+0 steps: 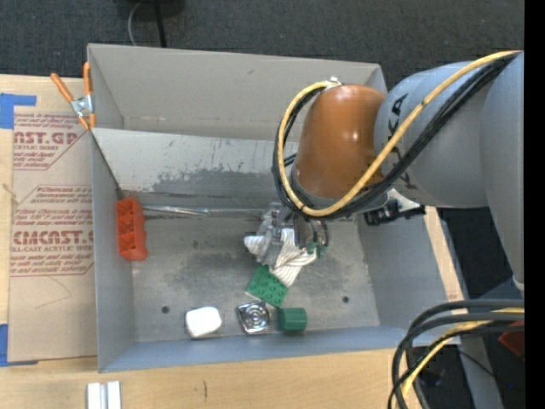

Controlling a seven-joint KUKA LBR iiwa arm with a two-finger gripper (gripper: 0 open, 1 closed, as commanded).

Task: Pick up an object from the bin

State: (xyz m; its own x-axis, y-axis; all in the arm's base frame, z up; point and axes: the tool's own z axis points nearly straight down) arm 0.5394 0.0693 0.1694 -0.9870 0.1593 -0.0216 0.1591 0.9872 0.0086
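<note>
**Above a scuffed grey bin [196, 262] floor, gripper [285, 235] hanging near centre**

It is hovering over a white striped cloth wad [294, 264]; whether it is open or closed cannot be told. A green studded plate [268, 286] is lying at the wad's 7 o'clock, and an orange block [131, 228] is sitting at the bin's 9 o'clock.

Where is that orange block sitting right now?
In the camera view, the orange block lies alone against the left wall of the bin. The gripper and the flat green brick beside it are well off to its right.
</note>
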